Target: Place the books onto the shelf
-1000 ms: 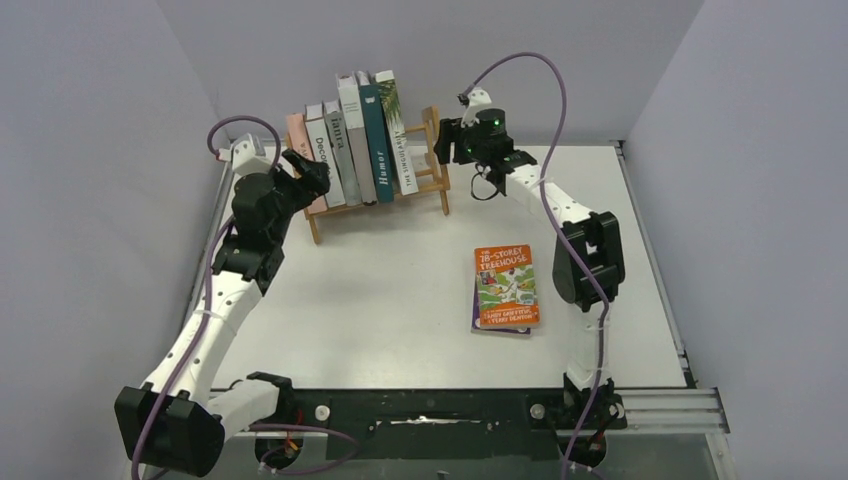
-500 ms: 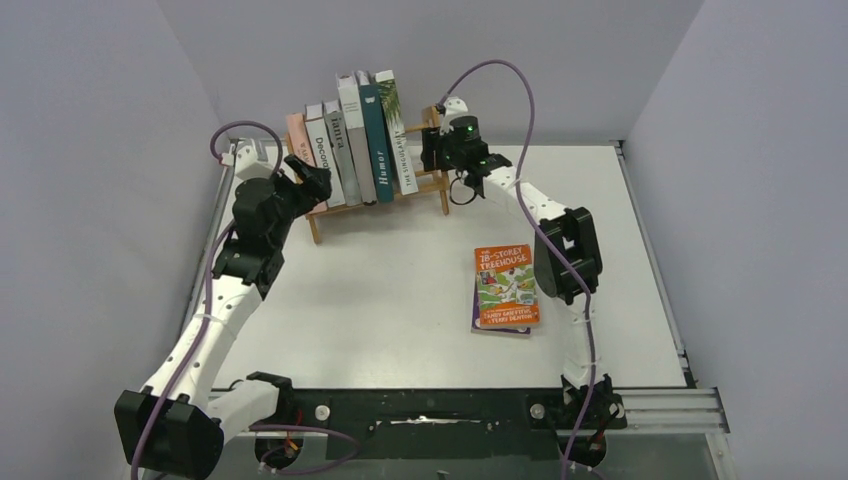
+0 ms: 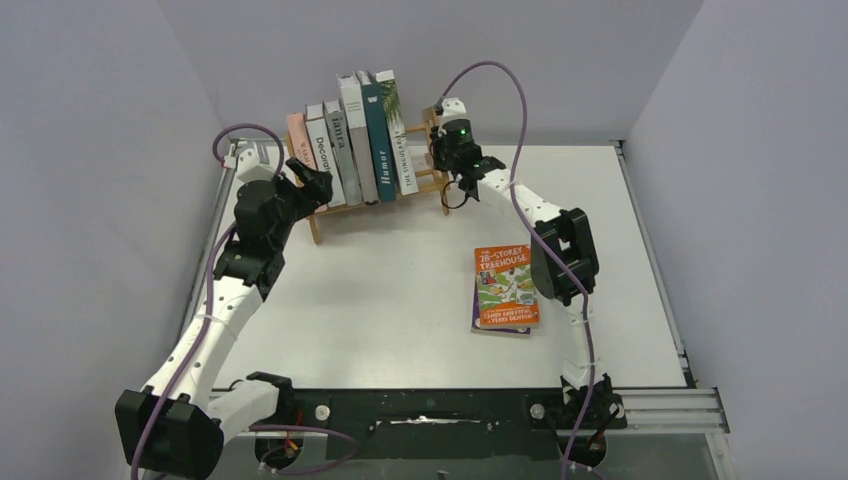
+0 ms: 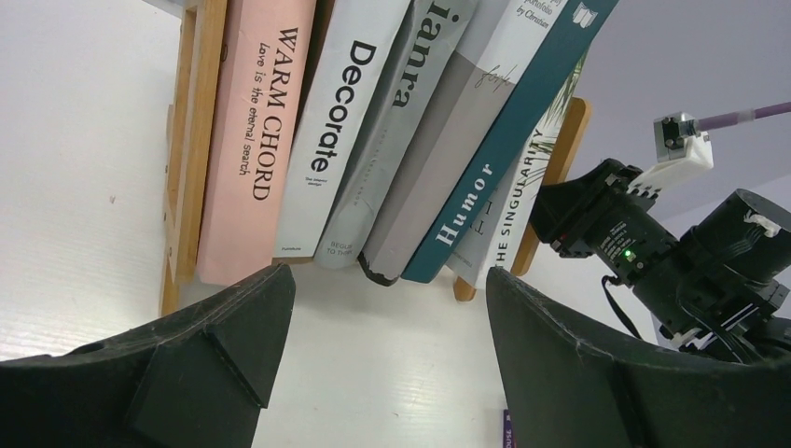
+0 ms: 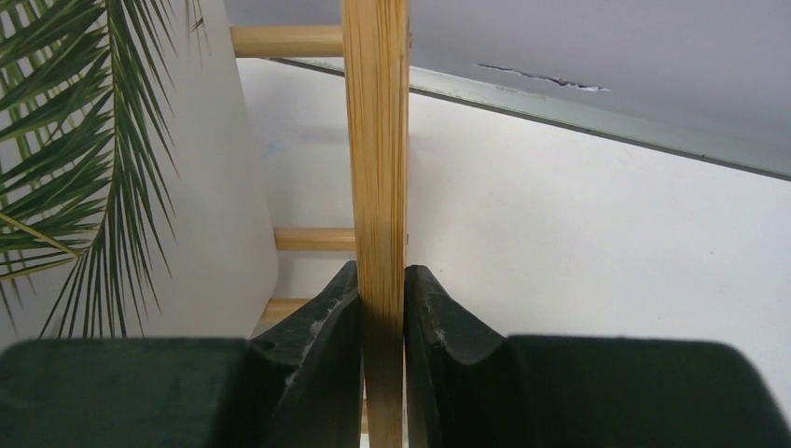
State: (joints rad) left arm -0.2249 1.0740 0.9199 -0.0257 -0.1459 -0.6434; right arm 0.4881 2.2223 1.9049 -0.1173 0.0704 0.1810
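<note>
The light-wood shelf (image 3: 437, 178) stands at the back of the table with several books (image 3: 350, 150) leaning upright in it. They run from the pink "Warm Chord" (image 4: 256, 140) through "Decorate" (image 4: 340, 121) and "Humor" (image 4: 494, 168) to the palm-leaf book (image 5: 112, 168). An orange paperback (image 3: 506, 285) lies flat on the table on top of a purple book (image 3: 476, 318). My right gripper (image 5: 381, 280) is shut on the upright post (image 5: 375, 140) of the shelf's right end. My left gripper (image 4: 387, 280) hangs open just before the shelf's left end (image 4: 191, 140), holding nothing.
Grey walls close in the table on three sides. The right arm's cable (image 3: 500, 75) loops above the shelf's right end. A metal rail (image 3: 650, 250) runs along the table's right edge.
My right gripper moved left to the shelf's right end and closed on its post. The left arm barely shifted and stayed open.
</note>
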